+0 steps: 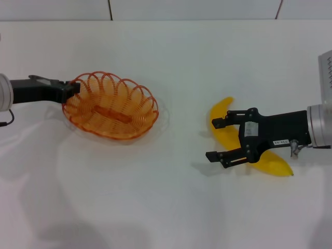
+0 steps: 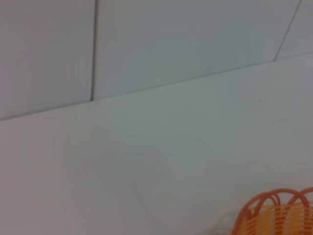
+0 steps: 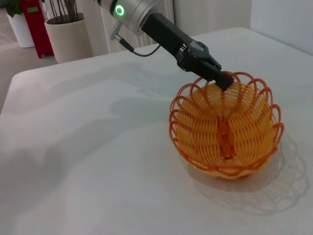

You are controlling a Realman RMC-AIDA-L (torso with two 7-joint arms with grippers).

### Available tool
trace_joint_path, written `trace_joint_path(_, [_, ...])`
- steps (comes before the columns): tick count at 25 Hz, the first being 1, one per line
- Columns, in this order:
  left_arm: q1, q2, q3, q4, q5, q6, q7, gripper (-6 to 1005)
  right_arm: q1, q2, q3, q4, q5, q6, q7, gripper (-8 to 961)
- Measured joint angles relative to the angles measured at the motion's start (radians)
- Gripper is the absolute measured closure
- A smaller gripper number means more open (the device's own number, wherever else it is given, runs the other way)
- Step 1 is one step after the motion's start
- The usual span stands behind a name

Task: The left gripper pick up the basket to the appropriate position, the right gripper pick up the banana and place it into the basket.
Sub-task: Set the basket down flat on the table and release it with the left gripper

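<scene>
The orange wire basket (image 1: 110,106) sits left of centre on the white table. My left gripper (image 1: 70,91) is shut on its left rim; the right wrist view shows these fingers (image 3: 221,78) clamped on the basket (image 3: 226,129), which tilts slightly. A piece of its rim (image 2: 274,210) shows in the left wrist view. The yellow banana (image 1: 222,110) lies on the table at the right. My right gripper (image 1: 213,140) is open just above the banana's middle and hides that part. Nothing is held in it.
The table's far edge meets a tiled wall (image 1: 155,10). Off the table, the right wrist view shows a beige plant pot (image 3: 68,36) and a red object (image 3: 36,24). Bare white table (image 1: 181,78) lies between basket and banana.
</scene>
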Motion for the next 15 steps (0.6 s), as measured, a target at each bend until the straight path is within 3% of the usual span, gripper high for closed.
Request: trace_joint_path(15, [0.014, -0.002, 0.000, -0.026, -0.012, -0.001, -0.001, 923, 0.006, 0.000, -0.010, 0.001, -0.002, 0.000, 0.001, 64])
